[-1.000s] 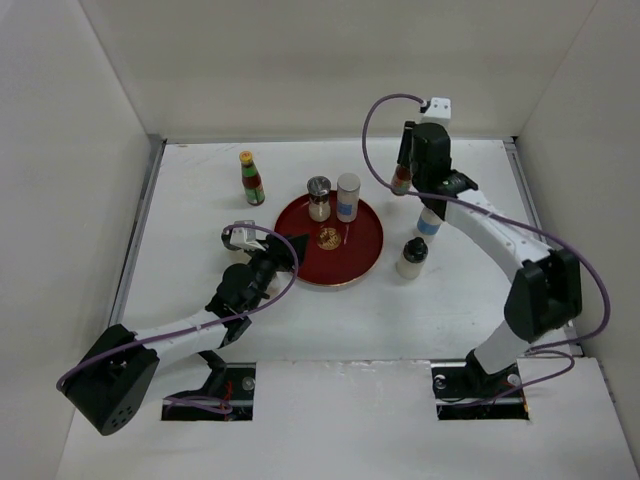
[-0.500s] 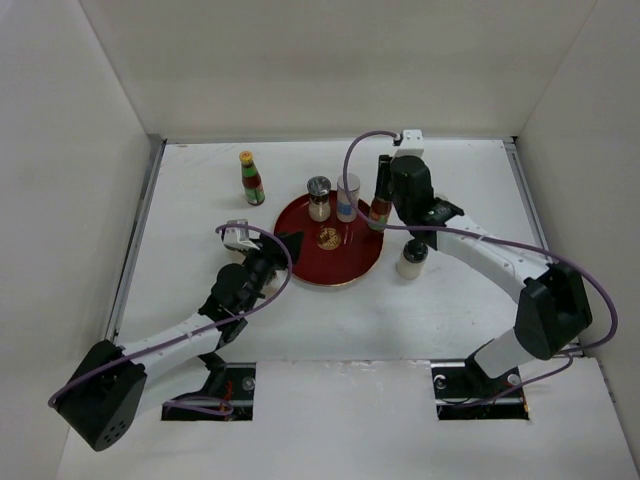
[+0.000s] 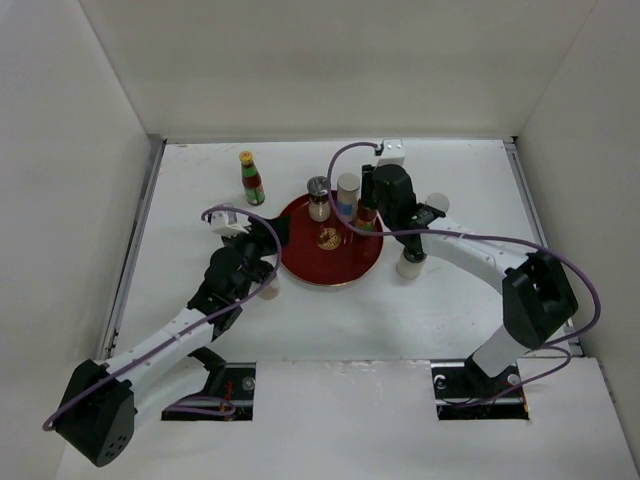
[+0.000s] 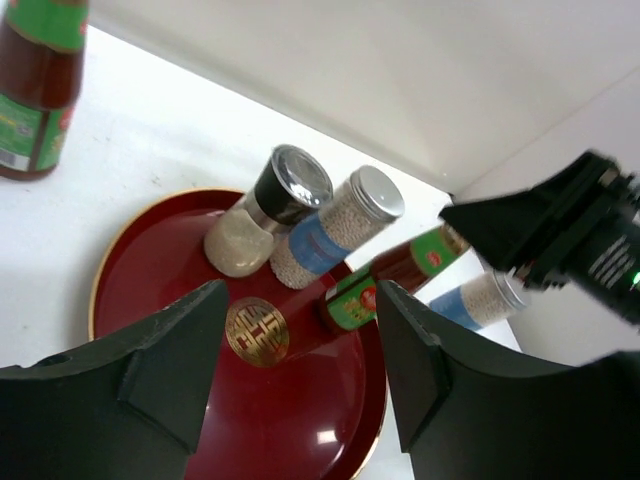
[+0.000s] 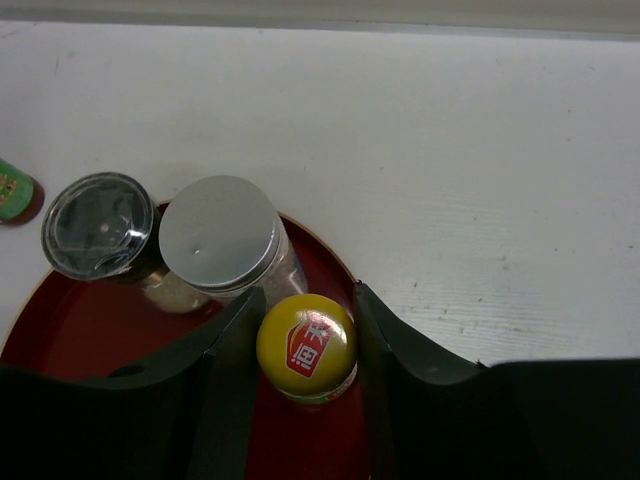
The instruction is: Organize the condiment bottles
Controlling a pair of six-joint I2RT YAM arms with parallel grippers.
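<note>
My right gripper point(image 3: 368, 205) is shut on a slim red-sauce bottle point(image 5: 306, 345) by its yellow cap. It holds the bottle upright over the right part of the red round tray point(image 3: 330, 265); I cannot tell if the base touches. A dark-lidded shaker point(image 3: 318, 197) and a silver-lidded shaker point(image 3: 347, 192) stand on the tray's back part, just left of the held bottle. A second red-sauce bottle point(image 3: 251, 178) stands on the table, back left. My left gripper point(image 3: 272, 233) is open and empty at the tray's left edge, facing the bottles point(image 4: 390, 285).
A blue-labelled silver-lidded shaker point(image 3: 437, 203) stands right of the tray behind my right arm. A pale dark-lidded jar point(image 3: 408, 263) stands by the tray's right rim, partly under that arm. White walls close the back and sides.
My right gripper has carried the red-sauce bottle left from the back right to over the tray, beside the silver-lidded shaker. My left gripper has shifted slightly left and back.
</note>
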